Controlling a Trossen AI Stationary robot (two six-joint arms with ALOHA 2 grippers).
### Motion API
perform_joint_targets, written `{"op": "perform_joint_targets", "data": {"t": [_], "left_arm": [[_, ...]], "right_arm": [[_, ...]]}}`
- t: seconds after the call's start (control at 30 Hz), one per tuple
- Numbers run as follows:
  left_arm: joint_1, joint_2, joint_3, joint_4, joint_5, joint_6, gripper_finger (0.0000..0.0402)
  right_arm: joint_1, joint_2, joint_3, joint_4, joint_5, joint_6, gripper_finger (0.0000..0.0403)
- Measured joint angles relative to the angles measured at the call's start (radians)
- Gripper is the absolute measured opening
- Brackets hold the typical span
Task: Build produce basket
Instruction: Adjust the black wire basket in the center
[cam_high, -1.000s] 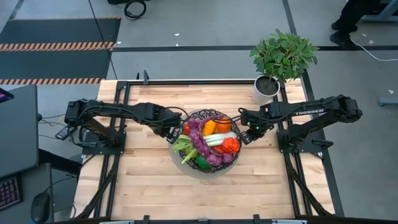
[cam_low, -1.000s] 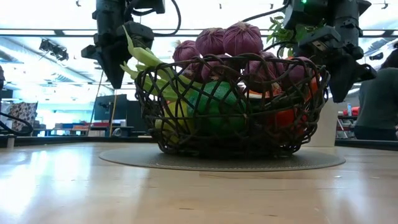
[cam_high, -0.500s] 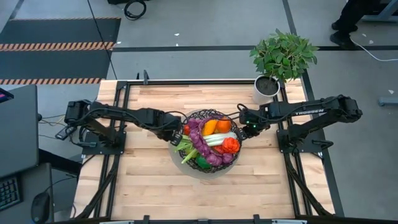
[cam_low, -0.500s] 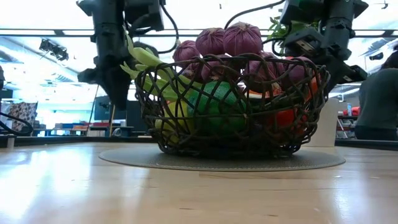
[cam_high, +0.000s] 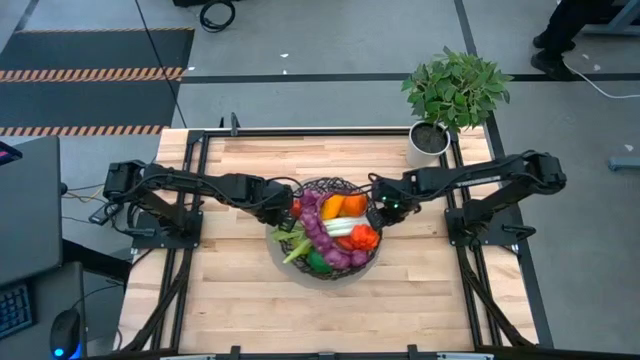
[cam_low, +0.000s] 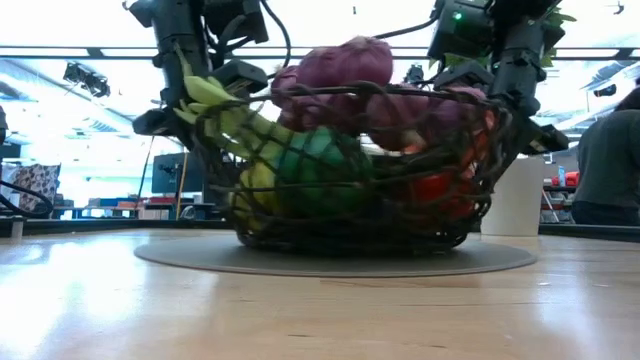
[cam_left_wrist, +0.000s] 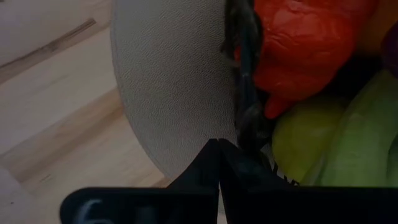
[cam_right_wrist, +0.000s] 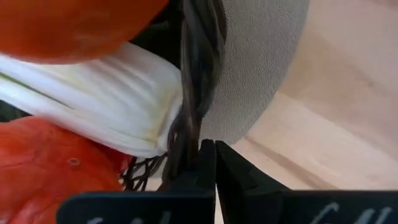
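High view, frame centre: both grippers, left (cam_high: 283, 205) and right (cam_high: 378, 210), pinch the basket (cam_high: 336, 268) rim, closed on its wire.

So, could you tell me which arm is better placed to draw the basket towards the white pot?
Probably the right: the right fingers pinch the basket rim on the pot's side; the left fingers hold the opposite rim.

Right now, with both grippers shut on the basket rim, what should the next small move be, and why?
Probably a slow, level lift by both arms together. The left gripper and right gripper are shut on opposite sides of the basket, which still sits level on its pale base. The string of purple bulbs is heaped above the rim, so uneven lifting could spill it.
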Motion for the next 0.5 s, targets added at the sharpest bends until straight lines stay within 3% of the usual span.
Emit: {"op": "perform_joint_targets", "data": {"t": [0.2, 0.5], "left_arm": [[-0.013, 0.0, 0.0, -0.013, 0.006, 0.0, 0.0004], [-0.013, -0.002, 0.016, -0.026, 0.047, 0.018, 0.0004]], "right_arm": [[0.016, 0.023, 0.0, 0.014, -0.011, 0.019, 0.0005], [0.01, -0.06, -0.001, 0.022, 0.014, 0.052, 0.0005]]}}
